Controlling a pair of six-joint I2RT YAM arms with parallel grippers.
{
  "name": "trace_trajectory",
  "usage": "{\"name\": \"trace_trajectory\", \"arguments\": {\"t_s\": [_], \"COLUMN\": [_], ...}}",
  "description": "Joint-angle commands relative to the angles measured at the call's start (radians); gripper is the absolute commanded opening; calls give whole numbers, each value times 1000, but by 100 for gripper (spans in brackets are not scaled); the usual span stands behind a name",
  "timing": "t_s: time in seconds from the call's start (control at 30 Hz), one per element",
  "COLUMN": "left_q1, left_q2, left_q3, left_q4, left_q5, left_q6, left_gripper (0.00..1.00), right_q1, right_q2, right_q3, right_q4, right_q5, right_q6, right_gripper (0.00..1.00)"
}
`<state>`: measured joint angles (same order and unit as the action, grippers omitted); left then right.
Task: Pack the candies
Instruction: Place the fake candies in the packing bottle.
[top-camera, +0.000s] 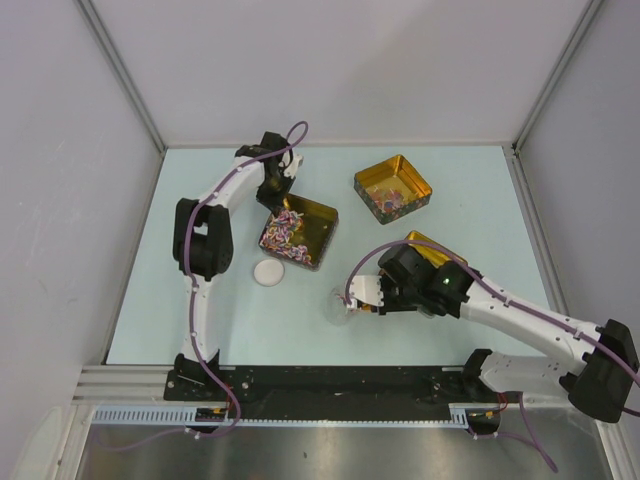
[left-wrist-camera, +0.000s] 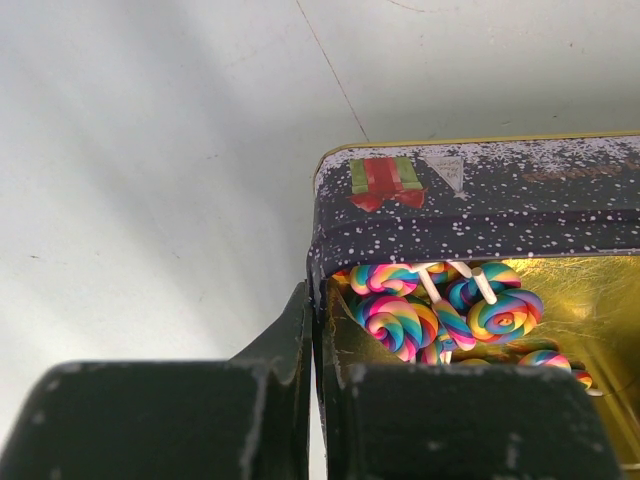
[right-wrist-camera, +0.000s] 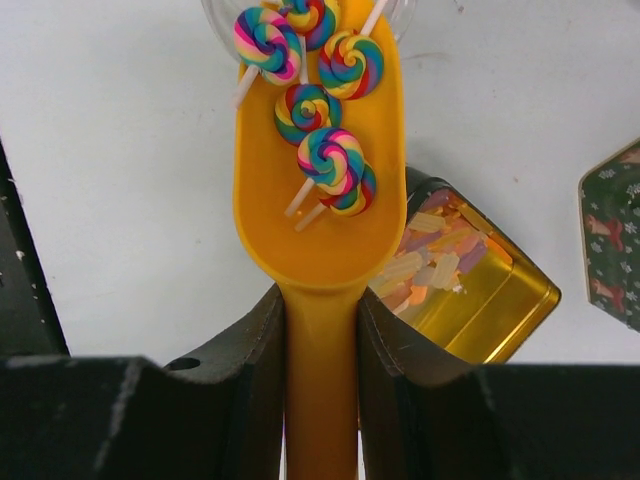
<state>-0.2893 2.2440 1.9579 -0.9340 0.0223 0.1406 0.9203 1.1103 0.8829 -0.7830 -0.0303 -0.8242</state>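
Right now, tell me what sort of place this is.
Probably a robot lab cell: white partitions enclose a pale table, the left arm and right arm sit bolted to a rail at its edge, and tins of candies are laid out.

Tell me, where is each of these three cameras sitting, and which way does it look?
Top: fixed above and behind the arms, looking down on the table; both arms show, left gripper at a tin, right gripper nearer the front.
Left wrist: on the left arm, looking along its fingers, shut on that tin's wall; candies inside.
Right wrist: on the right arm, looking along its fingers, which hold a scoop of candies.
Shared: top and left wrist views both show the tin.
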Motion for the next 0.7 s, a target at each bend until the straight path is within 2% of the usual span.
{"name": "trace_trajectory", "arguments": {"t_s": [0.0, 0.67], "left_q1": [6, 6], "left_q2": [-31, -24], "left_q3": [49, 49], "left_q4": [-15, -17], "left_q5": [27, 38], "left_q6": [4, 1], "left_gripper": [0, 0], "right_q1": [12, 60], "right_q2": [23, 79], "right_q3": [79, 163], "right_q4": [-16, -88], "right_q5": [64, 151], "right_q6": [-24, -64], "right_gripper": [0, 0]}}
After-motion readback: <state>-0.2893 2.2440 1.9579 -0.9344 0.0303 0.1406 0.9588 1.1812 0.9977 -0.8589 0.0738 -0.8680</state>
